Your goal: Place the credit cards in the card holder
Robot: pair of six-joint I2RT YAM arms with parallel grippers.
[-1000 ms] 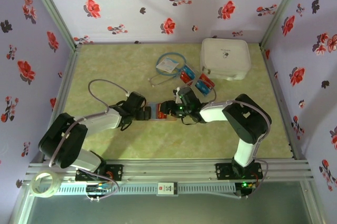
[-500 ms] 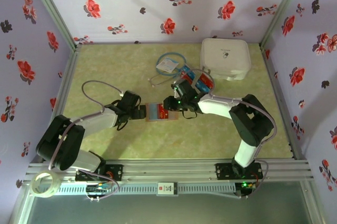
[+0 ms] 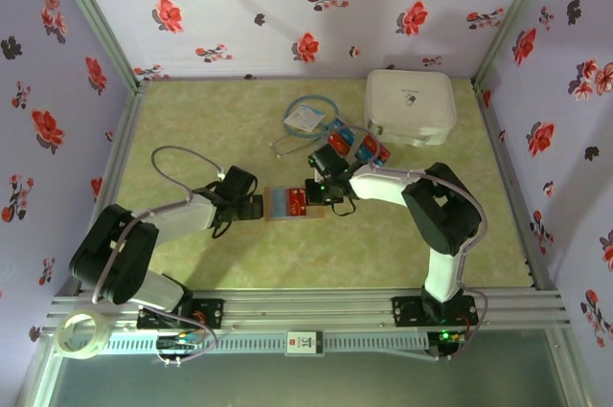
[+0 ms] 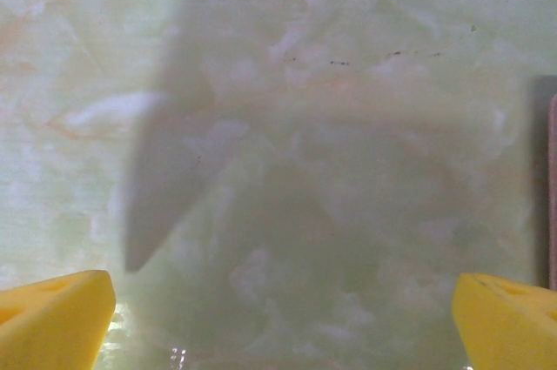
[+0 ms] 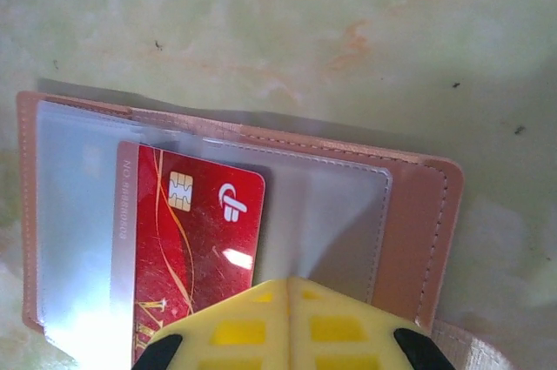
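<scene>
The card holder (image 3: 292, 203) lies open mid-table, pinkish-tan with clear sleeves (image 5: 339, 213). A red credit card (image 5: 196, 231) with a gold chip rests in it, its left strip under the clear plastic. My right gripper (image 5: 291, 287) is shut with nothing between its yellow fingers, its tips low over the holder's near edge beside that card; from above it (image 3: 324, 192) sits at the holder's right end. Loose red and blue credit cards (image 3: 354, 144) lie behind it. My left gripper (image 4: 283, 326) is wide open over bare table, just left of the holder's edge (image 4: 552, 187).
A large white square case (image 3: 410, 105) stands at the back right, close behind the loose cards. A white tag with a blue cord loop (image 3: 306, 120) lies back centre. A tape roll (image 3: 81, 335) sits on the front rail at the left.
My right gripper has closed and drawn back to the holder's right end, leaving the red card lying in the holder. My left gripper backed slightly left off the holder, still open.
</scene>
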